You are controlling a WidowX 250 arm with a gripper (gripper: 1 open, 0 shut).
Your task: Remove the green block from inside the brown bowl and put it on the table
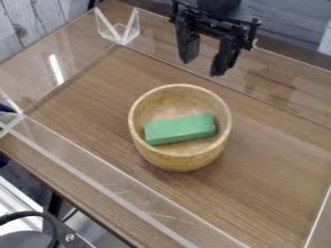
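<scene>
A green block (180,129) lies flat inside the brown bowl (181,155), which rests near the middle of the table (91,97). My gripper (206,54) hangs above and behind the bowl, pointing down. Its two black fingers stand apart with nothing between them, so it is open. It does not touch the bowl or the block.
Low clear acrylic walls (77,165) run along the table's edges on the left, front and back. A clear acrylic corner piece (119,29) stands at the back left. Bare tabletop surrounds the bowl on all sides.
</scene>
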